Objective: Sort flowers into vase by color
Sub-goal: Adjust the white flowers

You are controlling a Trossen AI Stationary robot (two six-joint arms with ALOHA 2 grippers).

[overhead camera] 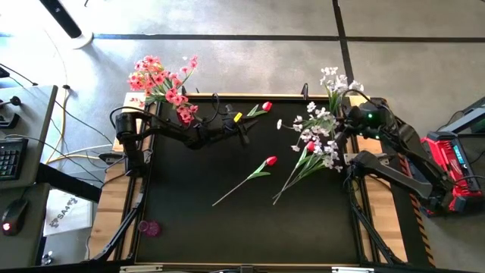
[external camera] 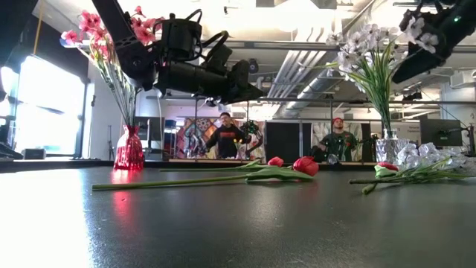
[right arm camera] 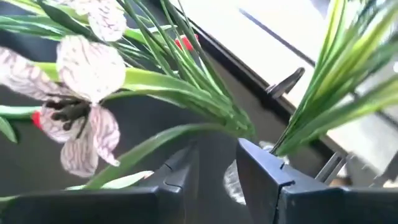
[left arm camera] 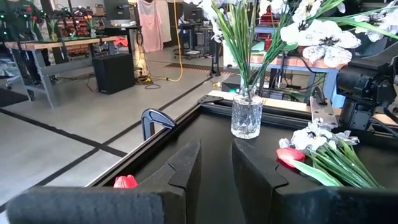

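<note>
Looked like a robotics lab / workshop floor, not a home. Polished concrete floor (overhead camera: 227, 19) with dark taped lines ran around the black test table (overhead camera: 250, 220). A desk with keyboard (overhead camera: 9, 158) and mouse (overhead camera: 10, 220) sat beside the rig, cables trailing to it. In the low view, exposed ceiling ducts (external camera: 297, 67) hung overhead and two people (external camera: 227, 138) stood among benches at the back. The left wrist view showed a wooden workbench (left arm camera: 56, 46), a black equipment case (left arm camera: 114, 73), and a yellow cord (left arm camera: 177, 43) hanging down.

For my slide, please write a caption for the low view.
Red tulips lie on the dark table between a red vase of pink flowers and a clear vase of white flowers.
</note>
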